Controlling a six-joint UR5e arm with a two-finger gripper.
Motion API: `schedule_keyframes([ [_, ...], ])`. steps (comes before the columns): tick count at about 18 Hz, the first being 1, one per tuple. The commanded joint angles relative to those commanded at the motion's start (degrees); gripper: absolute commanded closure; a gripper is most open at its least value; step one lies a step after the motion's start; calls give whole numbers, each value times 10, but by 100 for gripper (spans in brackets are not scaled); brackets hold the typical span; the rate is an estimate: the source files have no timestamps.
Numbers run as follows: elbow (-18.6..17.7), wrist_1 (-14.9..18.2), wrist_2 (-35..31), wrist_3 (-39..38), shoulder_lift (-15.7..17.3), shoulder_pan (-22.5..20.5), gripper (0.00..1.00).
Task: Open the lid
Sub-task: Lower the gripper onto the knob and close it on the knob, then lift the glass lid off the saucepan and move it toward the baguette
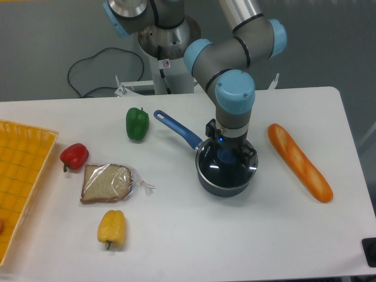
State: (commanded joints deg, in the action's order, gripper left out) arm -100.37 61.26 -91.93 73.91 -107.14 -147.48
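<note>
The lid (218, 166), clear glass with a thin metal rim, sits flat on the dark blue saucepan (225, 183) in the middle of the table. Its blue centre knob (225, 155) shows just under the wrist. My gripper (230, 150) points straight down over the lid. Its dark fingers (252, 157) stand apart on either side of the knob, so it is open. The wrist hides the far part of the lid, and I cannot tell whether the fingers touch it.
The pan's blue handle (176, 128) points back left towards a green pepper (137, 123). A baguette (299, 161) lies to the right. A red pepper (74, 155), bagged bread (106, 183) and a yellow pepper (112, 228) lie to the left, beside a yellow basket (20, 176).
</note>
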Motion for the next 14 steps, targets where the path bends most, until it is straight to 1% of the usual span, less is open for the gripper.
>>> schedule_keyframes([
  [1,0,0,0,0,0,0,28],
  [3,0,1,0,1,0,0,32],
  [7,1,2,0,3,0,-1,37],
  [9,2,2,0,3,0,-1,42],
  [14,5,4,0,6,2,-4,43],
])
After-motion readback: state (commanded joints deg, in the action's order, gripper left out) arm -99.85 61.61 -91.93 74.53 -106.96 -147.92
